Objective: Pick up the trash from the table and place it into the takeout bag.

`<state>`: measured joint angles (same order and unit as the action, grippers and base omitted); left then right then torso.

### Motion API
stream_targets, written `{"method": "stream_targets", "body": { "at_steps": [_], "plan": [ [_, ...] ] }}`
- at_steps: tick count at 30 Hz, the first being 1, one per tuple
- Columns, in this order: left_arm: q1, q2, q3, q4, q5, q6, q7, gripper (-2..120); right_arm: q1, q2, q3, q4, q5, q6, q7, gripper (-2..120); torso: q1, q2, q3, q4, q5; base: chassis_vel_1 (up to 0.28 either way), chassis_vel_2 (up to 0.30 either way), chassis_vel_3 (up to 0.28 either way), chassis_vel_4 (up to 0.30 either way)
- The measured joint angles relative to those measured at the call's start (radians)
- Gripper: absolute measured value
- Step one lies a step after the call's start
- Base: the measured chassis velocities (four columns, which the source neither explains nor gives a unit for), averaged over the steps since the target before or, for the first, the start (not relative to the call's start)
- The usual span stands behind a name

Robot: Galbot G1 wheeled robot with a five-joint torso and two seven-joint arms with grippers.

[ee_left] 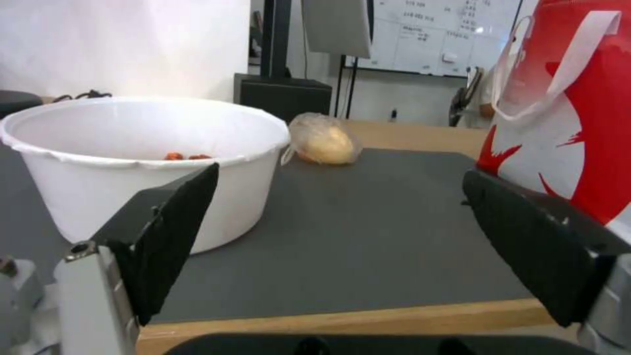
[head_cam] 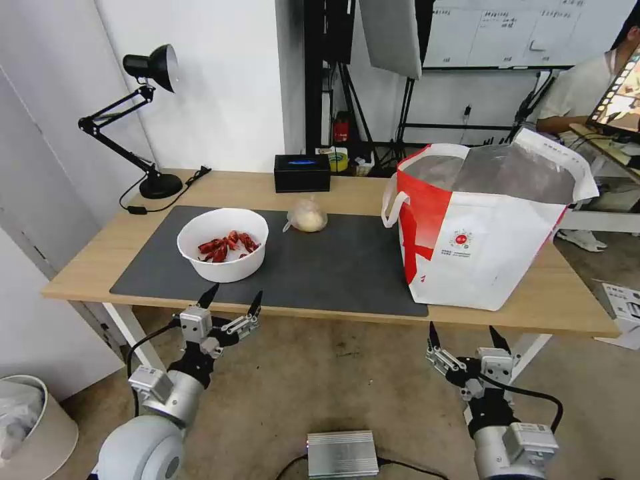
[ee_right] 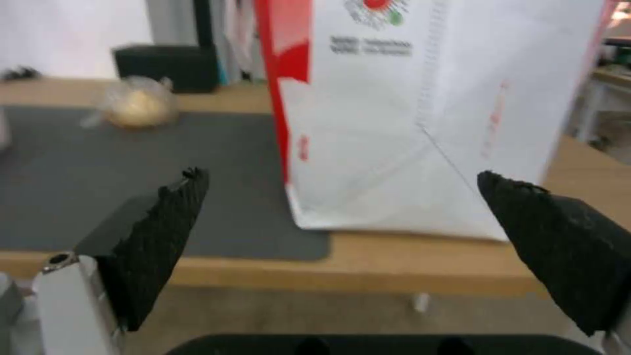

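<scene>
Room: white walls stood behind a long light-wood table (head_cam: pixel 93 267), with a dark mat (head_cam: pixel 333 267) covering much of its top.
Head view, trash: a white bowl (head_cam: pixel 223 244) of red shells sat on the mat's left part; a small knotted bag (head_cam: pixel 307 216) with a yellowish lump lay near the mat's far edge, just right of the bowl.
Head view, target: the takeout bag (head_cam: pixel 480 227) stood open on the table's right end, foil lining showing, its base partly on the mat.
Head view, other things: a black lamp (head_cam: pixel 143 120) and a black tissue box (head_cam: pixel 302 173) were at the far edge.
Head view, arms: the left gripper (head_cam: pixel 231 302) hung just before the table's near edge, facing the bowl, fingers spread; the right gripper (head_cam: pixel 465 337) hung in front of the takeout bag, fingers spread too. Neither touched anything.
Left wrist view: the bowl (ee_left: pixel 151 162) loomed close beyond the spread black fingers (ee_left: pixel 171 231); the knotted bag (ee_left: pixel 325 139) lay farther back and the takeout bag's red side (ee_left: pixel 578 113) rose beside it.
Right wrist view: the takeout bag's white wall (ee_right: pixel 427 113) stood straight ahead between the parted fingers (ee_right: pixel 157 231), with the knotted bag (ee_right: pixel 135 106) off on the mat.
Handling, judged: the bowl looked thin, light and smooth, likely to flex or tip and spill shells, so a pinch over the rim, kept level, seemed best. The knotted bag looked soft and slippery; its knot or gathered top seemed the surest hold.
</scene>
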<state>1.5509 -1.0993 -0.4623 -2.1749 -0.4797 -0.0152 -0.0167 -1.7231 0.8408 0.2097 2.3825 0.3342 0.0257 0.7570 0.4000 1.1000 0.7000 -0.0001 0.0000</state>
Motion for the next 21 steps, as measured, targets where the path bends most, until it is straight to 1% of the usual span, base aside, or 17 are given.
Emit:
{"method": "stream_targets", "body": {
  "at_steps": [2, 5, 6, 9, 10, 12, 13, 14, 17, 18, 21],
  "plan": [
    [0.003, 0.002, -0.002, -0.004, -0.001, 0.000, 0.000, 100, 0.009, -0.004, 0.000, 0.003, 0.011, 0.011, -0.020, 100, 0.000, 0.000, 0.000, 0.0000, 0.0000, 0.000, 0.000, 0.000, 0.000],
    [0.022, 0.003, -0.016, -0.026, -0.001, 0.001, 0.001, 100, 0.053, -0.025, 0.008, 0.013, 0.044, 0.025, -0.084, 100, 0.000, 0.000, 0.000, 0.0000, 0.0000, 0.000, 0.000, 0.000, 0.000],
    [0.022, 0.003, -0.016, -0.026, -0.001, 0.001, 0.001, 100, 0.053, -0.025, 0.008, 0.013, 0.044, 0.025, -0.084, 100, 0.000, 0.000, 0.000, 0.0000, 0.0000, 0.000, 0.000, 0.000, 0.000],
    [0.045, 0.001, -0.030, -0.045, 0.003, 0.001, 0.001, 100, 0.162, -0.067, 0.016, 0.011, 0.143, 0.026, -0.166, 100, 0.000, 0.000, 0.000, 0.0000, 0.0001, 0.000, 0.000, 0.000, 0.000],
    [0.045, 0.001, -0.030, -0.045, 0.003, 0.001, 0.001, 100, 0.162, -0.067, 0.016, 0.011, 0.143, 0.026, -0.166, 100, 0.000, 0.000, 0.000, 0.0000, 0.0001, 0.000, 0.000, 0.000, 0.000],
    [0.043, 0.003, -0.030, -0.046, 0.004, 0.001, 0.001, 100, 0.261, -0.100, 0.024, -0.010, 0.230, 0.023, -0.249, 100, 0.000, 0.000, 0.000, 0.0004, 0.0001, 0.000, 0.000, 0.000, 0.000],
    [0.041, 0.005, -0.027, -0.045, 0.004, 0.001, 0.001, 100, 0.310, -0.119, 0.027, -0.022, 0.279, 0.016, -0.294, 100, 0.000, 0.000, 0.000, 0.0001, 0.0000, 0.000, 0.000, 0.000, 0.000],
    [0.041, 0.005, -0.027, -0.045, 0.004, 0.001, 0.001, 100, 0.310, -0.119, 0.027, -0.022, 0.279, 0.016, -0.294, 100, 0.000, 0.000, 0.000, 0.0001, 0.0000, 0.000, 0.000, 0.000, 0.000],
    [0.042, 0.005, -0.027, -0.045, 0.004, 0.001, 0.001, 100, 0.437, -0.159, 0.008, -0.061, 0.372, -0.013, -0.375, 100, 0.000, 0.000, 0.000, 0.0000, 0.0000, 0.000, 0.000, 0.000, 0.000],
    [0.042, 0.005, -0.027, -0.045, 0.004, 0.001, 0.001, 100, 0.437, -0.159, 0.008, -0.061, 0.372, -0.013, -0.375, 100, 0.000, 0.000, 0.000, 0.0000, 0.0000, 0.000, 0.000, 0.000, 0.000],
    [0.041, 0.003, -0.031, -0.042, 0.004, 0.001, 0.001, 100, 0.630, -0.180, -0.078, -0.124, 0.435, -0.060, -0.412, 100, 0.000, 0.000, 0.000, 0.0001, -0.0002, 0.000, 0.000, 0.000, 0.000]
  ]
}}
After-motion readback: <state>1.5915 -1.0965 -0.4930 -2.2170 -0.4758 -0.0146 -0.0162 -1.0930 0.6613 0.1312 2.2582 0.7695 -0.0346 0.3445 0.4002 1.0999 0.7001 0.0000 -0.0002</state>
